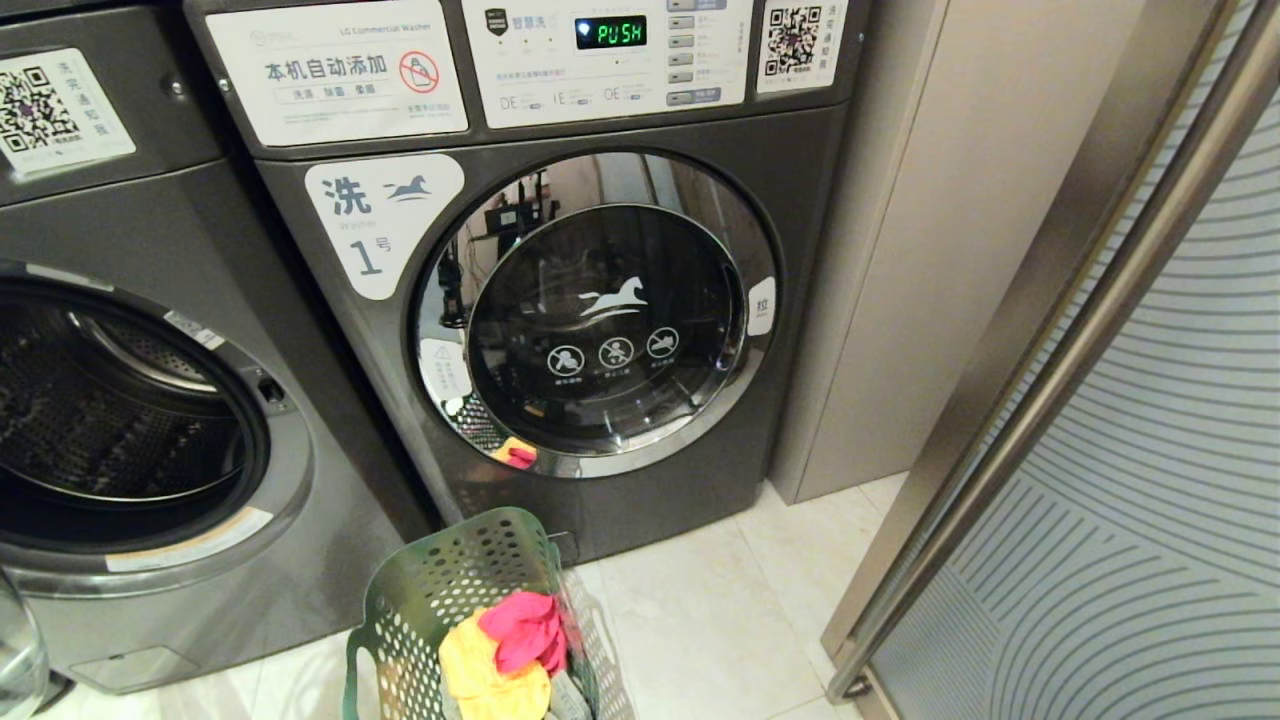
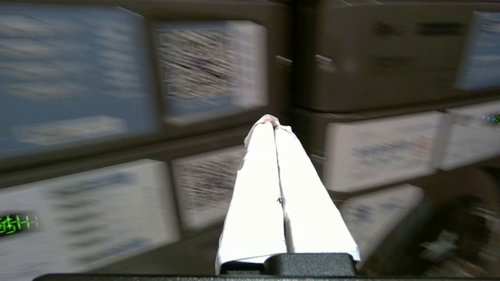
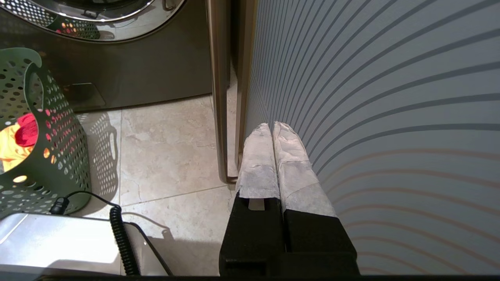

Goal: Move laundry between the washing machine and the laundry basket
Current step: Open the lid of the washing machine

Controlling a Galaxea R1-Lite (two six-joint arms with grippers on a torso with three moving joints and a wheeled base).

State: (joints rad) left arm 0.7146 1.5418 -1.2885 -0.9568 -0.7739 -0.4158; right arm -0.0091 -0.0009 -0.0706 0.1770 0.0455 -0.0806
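The dark green laundry basket stands on the floor at the bottom of the head view. In it lies laundry: a pink-red garment on a yellow one. The washing machine at the left has its round opening uncovered, showing a dark drum. My left gripper is outside the head view. It is shut on nothing and points at blurred machine panels. My right gripper is shut and empty, low over the floor beside a striped glass door. The basket lies off to its side.
The machine marked 1 fills the middle with its door shut. A beige panel and a striped glass door with a long metal handle close off the right. A coiled black cable lies by the robot's base.
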